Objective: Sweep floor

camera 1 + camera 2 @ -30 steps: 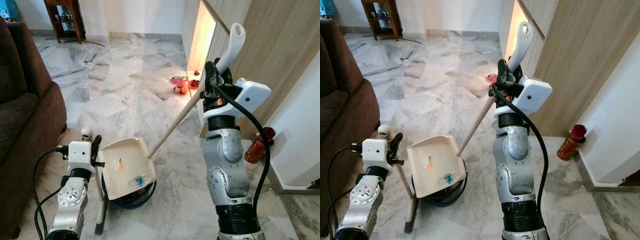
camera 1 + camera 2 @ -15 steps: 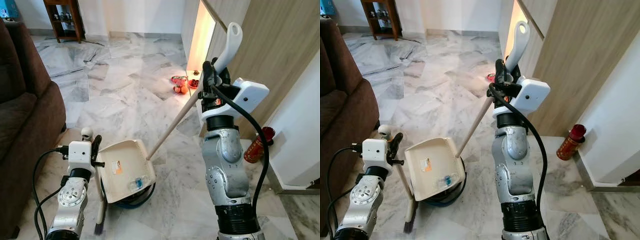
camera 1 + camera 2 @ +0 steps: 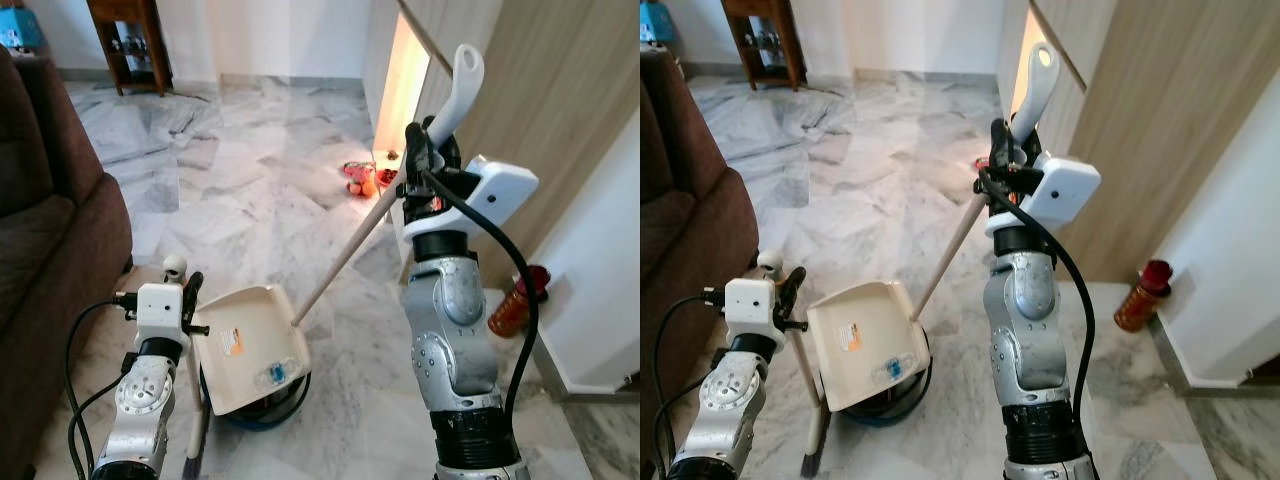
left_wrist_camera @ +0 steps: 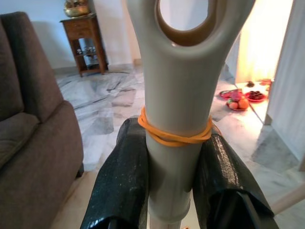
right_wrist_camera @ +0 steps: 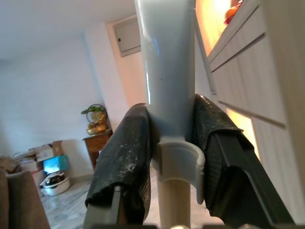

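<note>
Beside the sofa (image 3: 45,260), the whole view had shifted slightly, so the robot had moved. Right gripper (image 3: 428,150) clamped the dustpan (image 3: 250,345) pole; left gripper (image 3: 190,300) clamped the broom (image 4: 178,114), tilted just beside the pan. Emptying the pan remained.

The dustpan (image 3: 248,347) hides most of the dark round bin (image 3: 262,405) under it. The broom (image 3: 194,425) head runs off the bottom edge. The sofa (image 3: 50,260) is cut by the left edge, and the red dishes (image 3: 362,175) on the floor hold fruit.
</note>
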`<state>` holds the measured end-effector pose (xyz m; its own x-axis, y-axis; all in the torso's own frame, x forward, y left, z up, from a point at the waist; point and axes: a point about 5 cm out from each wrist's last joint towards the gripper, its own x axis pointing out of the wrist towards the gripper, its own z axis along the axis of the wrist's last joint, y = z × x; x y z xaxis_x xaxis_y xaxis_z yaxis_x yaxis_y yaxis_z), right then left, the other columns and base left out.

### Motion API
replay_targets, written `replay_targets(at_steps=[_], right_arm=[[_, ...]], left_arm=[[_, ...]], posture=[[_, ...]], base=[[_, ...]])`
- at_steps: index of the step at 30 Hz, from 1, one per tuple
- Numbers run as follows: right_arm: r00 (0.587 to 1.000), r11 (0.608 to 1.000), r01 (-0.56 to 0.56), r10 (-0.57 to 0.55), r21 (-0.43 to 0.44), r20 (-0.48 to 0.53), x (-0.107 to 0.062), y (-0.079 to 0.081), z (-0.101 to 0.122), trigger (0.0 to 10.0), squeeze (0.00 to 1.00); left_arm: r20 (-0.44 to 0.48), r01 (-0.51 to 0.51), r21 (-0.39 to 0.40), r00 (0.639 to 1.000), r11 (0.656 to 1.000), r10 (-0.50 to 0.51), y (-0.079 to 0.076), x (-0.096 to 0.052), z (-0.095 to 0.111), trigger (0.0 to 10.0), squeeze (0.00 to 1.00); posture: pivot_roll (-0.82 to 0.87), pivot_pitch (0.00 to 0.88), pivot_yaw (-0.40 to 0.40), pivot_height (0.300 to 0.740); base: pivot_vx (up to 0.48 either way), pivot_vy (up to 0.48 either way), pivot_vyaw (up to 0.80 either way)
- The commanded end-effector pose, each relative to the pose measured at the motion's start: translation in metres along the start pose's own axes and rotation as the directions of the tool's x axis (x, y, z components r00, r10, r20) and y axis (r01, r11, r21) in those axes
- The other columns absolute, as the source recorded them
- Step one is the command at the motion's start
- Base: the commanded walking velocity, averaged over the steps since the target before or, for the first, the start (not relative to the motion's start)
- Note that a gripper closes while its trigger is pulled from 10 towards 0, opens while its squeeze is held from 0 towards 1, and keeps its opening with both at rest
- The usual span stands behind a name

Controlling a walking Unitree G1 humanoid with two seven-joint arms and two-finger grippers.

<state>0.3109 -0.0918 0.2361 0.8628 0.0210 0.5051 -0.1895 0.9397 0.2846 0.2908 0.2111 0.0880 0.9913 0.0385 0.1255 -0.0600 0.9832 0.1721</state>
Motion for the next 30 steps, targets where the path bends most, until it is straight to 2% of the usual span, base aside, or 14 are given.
replay_targets(at_steps=[1, 12, 30], right_arm=[[0.996, 0.999, -0.018, 0.014, 0.041, 0.087, 0.005, 0.008, 0.016, 10.0, 0.0], [0.997, 0.999, -0.013, 0.01, 0.045, 0.077, 0.005, 0.008, 0.014, 10.0, 0.0], [0.996, 0.997, -0.029, 0.023, 0.072, 0.081, 0.002, 0.018, 0.015, 10.0, 0.0]], left_arm=[[0.066, 0.004, -0.002, 0.998, 1.0, -0.004, 0.0, 0.005, 0.012, 10.0, 0.0], [0.069, 0.007, -0.006, 0.998, 1.0, -0.007, 0.0, 0.005, 0.013, 10.0, 0.0], [0.082, 0.017, -0.018, 0.997, 1.0, -0.015, -0.001, 0.003, 0.014, 10.0, 0.0]], posture=[[0.08, 0.04, -0.039, 0.74], [0.09, 0.04, -0.039, 0.74], [0.08, 0.055, -0.035, 0.74]], base=[[0.439, 0.0, 0.0], [0.435, 0.0, 0.0], [0.0, 0.0, 0.0]])
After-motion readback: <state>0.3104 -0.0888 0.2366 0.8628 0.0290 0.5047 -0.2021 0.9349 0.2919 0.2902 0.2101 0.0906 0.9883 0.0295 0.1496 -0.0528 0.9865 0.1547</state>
